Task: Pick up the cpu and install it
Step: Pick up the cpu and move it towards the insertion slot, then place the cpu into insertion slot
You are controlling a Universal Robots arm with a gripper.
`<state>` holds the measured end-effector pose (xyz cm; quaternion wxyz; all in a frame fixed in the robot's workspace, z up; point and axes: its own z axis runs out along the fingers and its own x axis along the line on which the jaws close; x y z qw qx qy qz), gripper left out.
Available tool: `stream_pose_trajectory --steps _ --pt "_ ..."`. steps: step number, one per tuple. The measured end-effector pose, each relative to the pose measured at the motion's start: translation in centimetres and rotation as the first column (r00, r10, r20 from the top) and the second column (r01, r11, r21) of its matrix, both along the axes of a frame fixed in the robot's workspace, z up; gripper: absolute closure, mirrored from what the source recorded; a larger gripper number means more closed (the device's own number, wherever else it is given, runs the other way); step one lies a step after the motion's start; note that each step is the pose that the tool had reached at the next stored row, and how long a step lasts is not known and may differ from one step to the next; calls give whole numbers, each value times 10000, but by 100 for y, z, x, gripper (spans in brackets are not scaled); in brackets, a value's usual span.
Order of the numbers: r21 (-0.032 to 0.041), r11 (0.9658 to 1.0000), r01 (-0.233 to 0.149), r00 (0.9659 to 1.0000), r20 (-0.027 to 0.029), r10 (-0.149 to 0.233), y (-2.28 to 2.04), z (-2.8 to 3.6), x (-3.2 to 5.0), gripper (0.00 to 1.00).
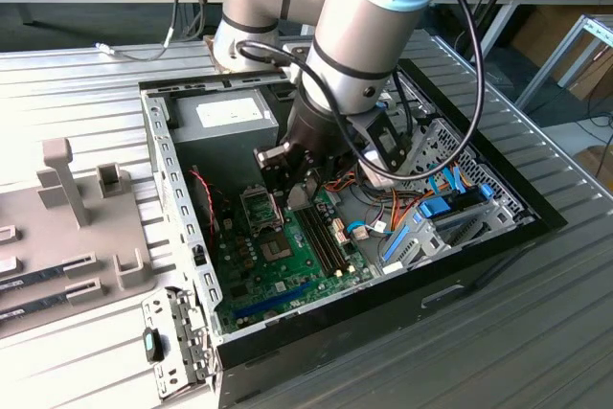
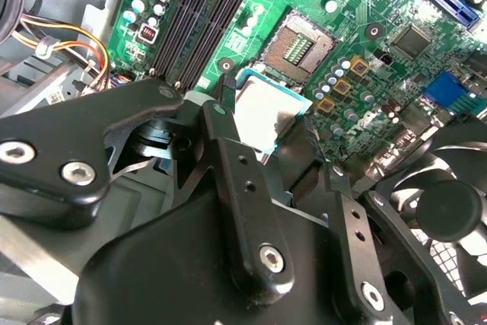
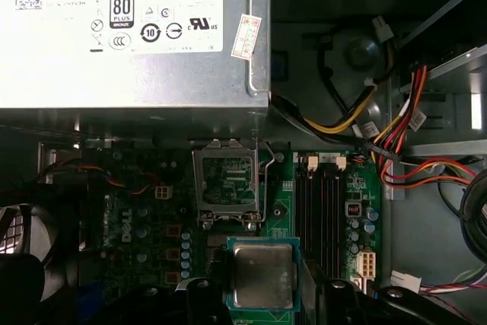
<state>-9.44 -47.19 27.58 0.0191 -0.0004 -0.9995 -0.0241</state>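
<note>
The cpu (image 3: 262, 273) (image 2: 259, 112), a small square chip with a silver-grey top and a green rim, hangs over the green motherboard (image 1: 287, 265). My gripper (image 3: 262, 278) (image 2: 264, 118) is shut on the cpu, with a black finger (image 2: 228, 157) against each of two opposite edges. The open socket (image 3: 226, 182) (image 2: 298, 45) (image 1: 261, 206) lies just beyond the chip, on the side away from the power supply, with its metal frame lifted. In the exterior view my gripper (image 1: 292, 187) reaches down into the open computer case (image 1: 182, 198), close above the socket.
The grey power-supply box (image 1: 230, 117) (image 3: 129, 28) fills the case's far end. Memory slots (image 1: 321, 237) and bundled coloured cables (image 1: 383, 208) lie beside the socket. A black fan (image 2: 449, 211) sits close by. A grey fixture tray (image 1: 77, 227) stands at the exterior view's left.
</note>
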Motion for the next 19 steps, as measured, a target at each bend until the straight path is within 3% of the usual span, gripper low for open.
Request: stream_pose_trajectory --steps 19 --pt "-1 10000 0 10000 -1 0 0 -44 1 53"
